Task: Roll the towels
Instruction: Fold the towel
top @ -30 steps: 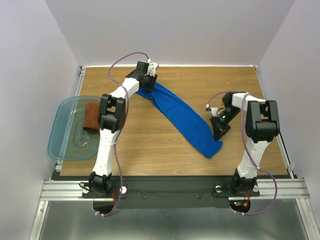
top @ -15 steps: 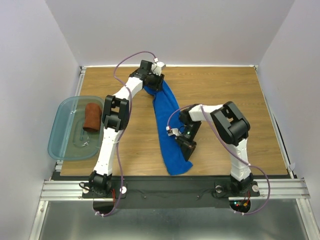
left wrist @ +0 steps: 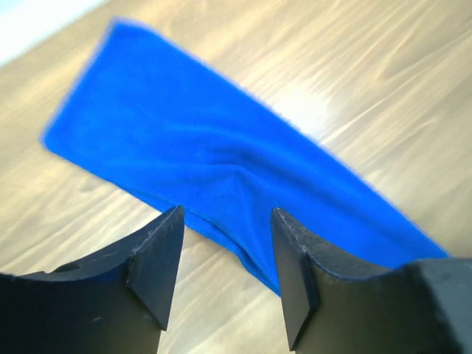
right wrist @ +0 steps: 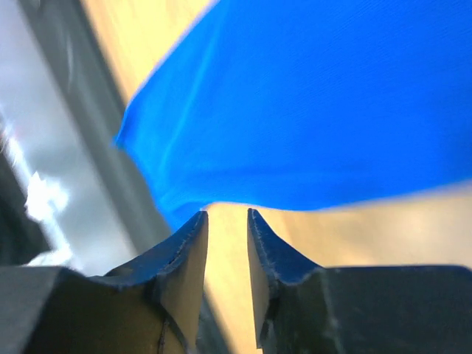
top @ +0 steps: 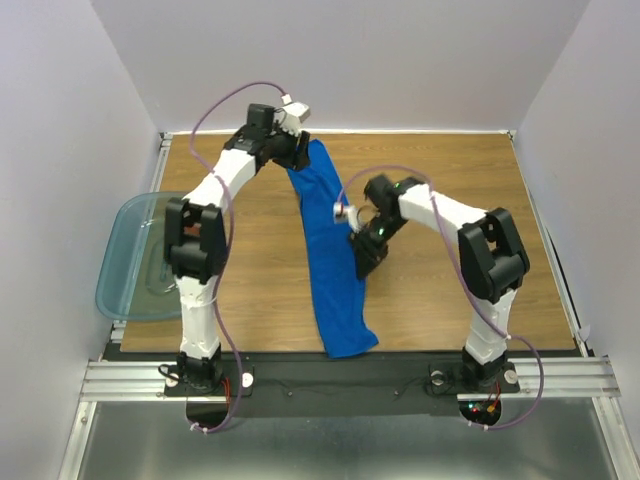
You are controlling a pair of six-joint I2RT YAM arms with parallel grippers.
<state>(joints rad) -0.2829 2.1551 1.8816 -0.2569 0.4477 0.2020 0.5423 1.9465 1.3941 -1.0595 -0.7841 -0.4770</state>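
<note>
Blue towel [top: 335,295] is flat on the desk [top: 450,190], not rolled. It lies as one long narrow strip running far to near, roughly down the middle. The far end is close to the back edge and the near end is right at the front edge of the wood. The strip bends slightly, with the lower part leaning right.

Left pincer [top: 293,155] sits at the far end of the strip, on its left side. In the left wrist view the pincer [left wrist: 227,221] is released, with the fingers [left wrist: 158,258] wide apart and nothing between them. The towel [left wrist: 221,155] lies flat on the wood below, with a shallow crease running toward the gap. The tips don't touch the cloth.

Right pincer [top: 363,262] is at the strip's right edge, about mid-length, angled down at it. In the right wrist view the pincer [right wrist: 227,221] is parted only a little, and the narrow gap is empty with no cloth in it. Beyond the tips the towel [right wrist: 317,103] fills most of the view, one corner toward the grey metal strip [right wrist: 66,147] past the desk edge. That picture is blurred.

Teal plastic bin [top: 125,260] stands at the desk's left edge, well apart from the blue towel. The left arm [top: 190,250] crosses over the bin's right part and hides whatever is there.
</note>
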